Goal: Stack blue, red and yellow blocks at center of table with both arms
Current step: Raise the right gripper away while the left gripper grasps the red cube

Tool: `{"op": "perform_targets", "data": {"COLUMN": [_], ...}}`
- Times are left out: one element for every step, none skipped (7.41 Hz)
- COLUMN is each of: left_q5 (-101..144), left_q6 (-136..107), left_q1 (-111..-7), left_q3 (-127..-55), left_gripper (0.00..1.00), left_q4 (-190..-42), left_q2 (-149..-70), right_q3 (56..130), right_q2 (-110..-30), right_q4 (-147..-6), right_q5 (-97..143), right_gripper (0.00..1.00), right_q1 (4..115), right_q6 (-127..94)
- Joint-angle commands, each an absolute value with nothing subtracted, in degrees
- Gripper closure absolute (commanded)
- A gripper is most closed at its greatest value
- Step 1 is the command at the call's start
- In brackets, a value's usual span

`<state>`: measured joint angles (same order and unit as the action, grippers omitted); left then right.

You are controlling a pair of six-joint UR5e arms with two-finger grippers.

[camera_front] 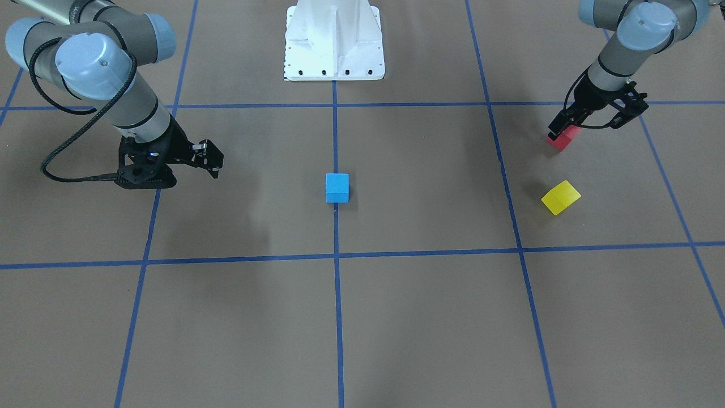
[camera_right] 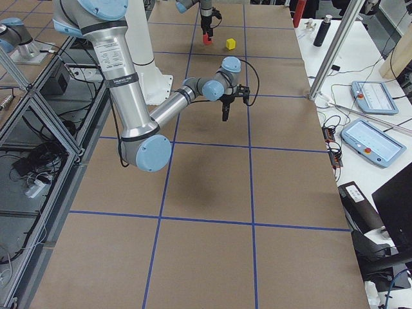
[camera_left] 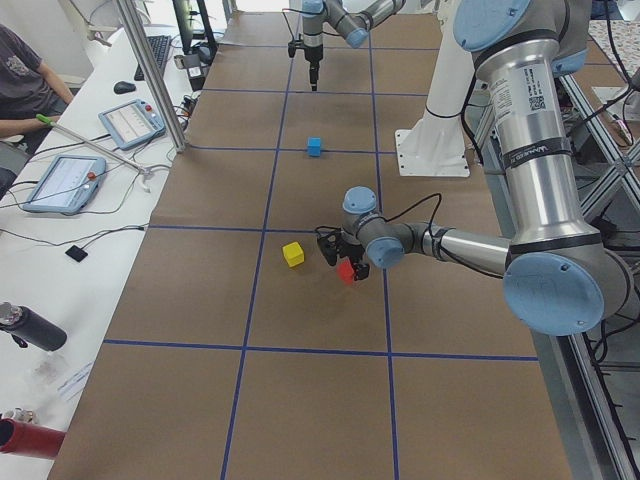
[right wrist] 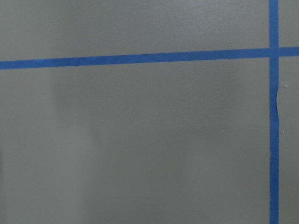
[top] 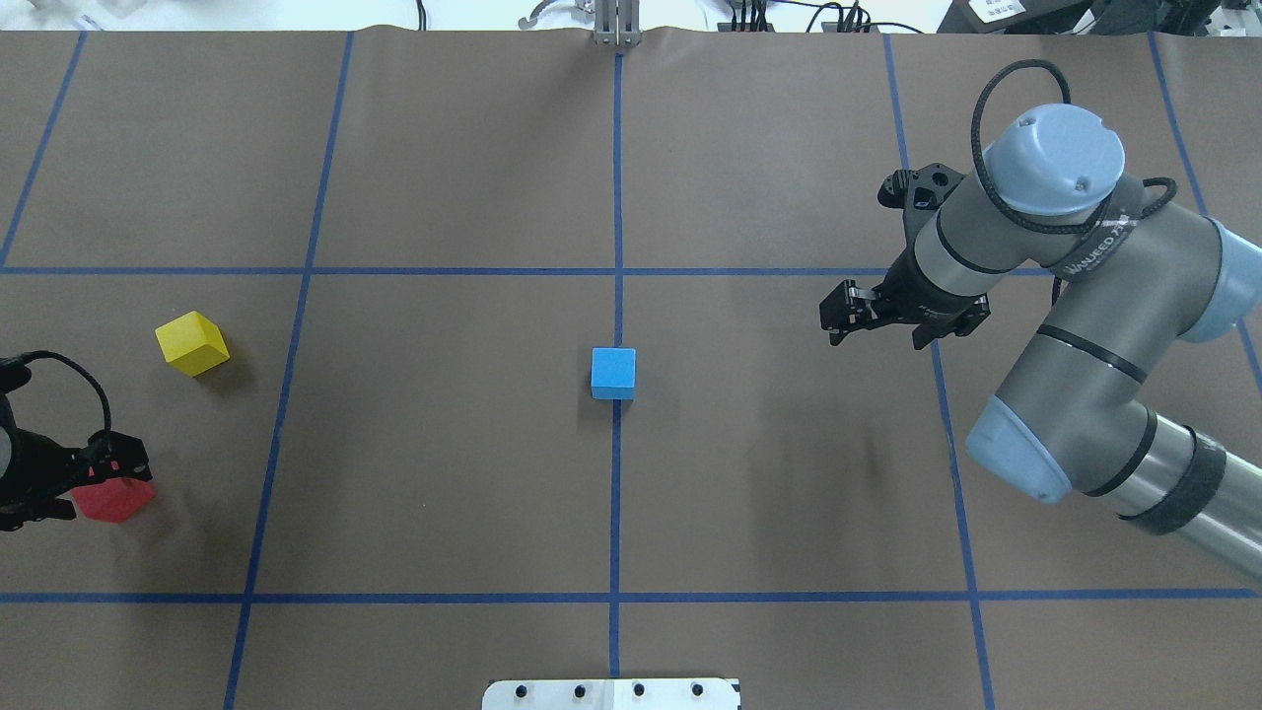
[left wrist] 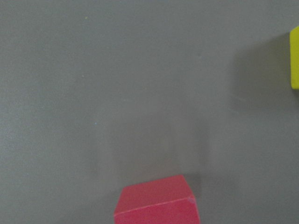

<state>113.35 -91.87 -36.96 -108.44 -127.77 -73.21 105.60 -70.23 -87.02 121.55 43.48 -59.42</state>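
Fingers point(camera_front: 558, 122) of left gripper point(camera_front: 562, 130) astride red block point(camera_front: 568, 139).

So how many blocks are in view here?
3. The blue block sits on the centre tape line; the yellow block lies far out on the robot's left; the red block is near it, in the left gripper. None seem hidden.
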Motion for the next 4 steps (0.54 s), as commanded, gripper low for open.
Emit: {"op": "perform_targets", "data": {"left_q5": [113.38, 113.38, 113.73, 114.17], "left_q6": [-91.93, -91.93, -91.93, -91.85], "left_q1": [-35.68, -35.68, -35.68, -35.77], "left_q3": [-106.80, -106.79, -108.18, -110.98], "left_gripper": [0.34, 0.67, 1.00, 1.00], "left_q4": [-127.62, -127.62, -127.62, -127.44], "left_q2": [-74.00, -74.00, -74.09, -74.18], "right_q3": [105.47, 105.38, 105.29, 105.29], "right_q2": [-70.66, -70.58, -70.58, -70.58], "right_q4": [-87.01, -87.01, -87.01, -87.01], "right_q5": [121.29, 121.03, 121.03, 121.03], "right_gripper": [0.00, 0.00, 0.00, 0.00], "right_q1": [43.42, 43.33, 43.24, 43.24], "right_q6": [-59.41, -59.50, -59.50, -59.50]}}
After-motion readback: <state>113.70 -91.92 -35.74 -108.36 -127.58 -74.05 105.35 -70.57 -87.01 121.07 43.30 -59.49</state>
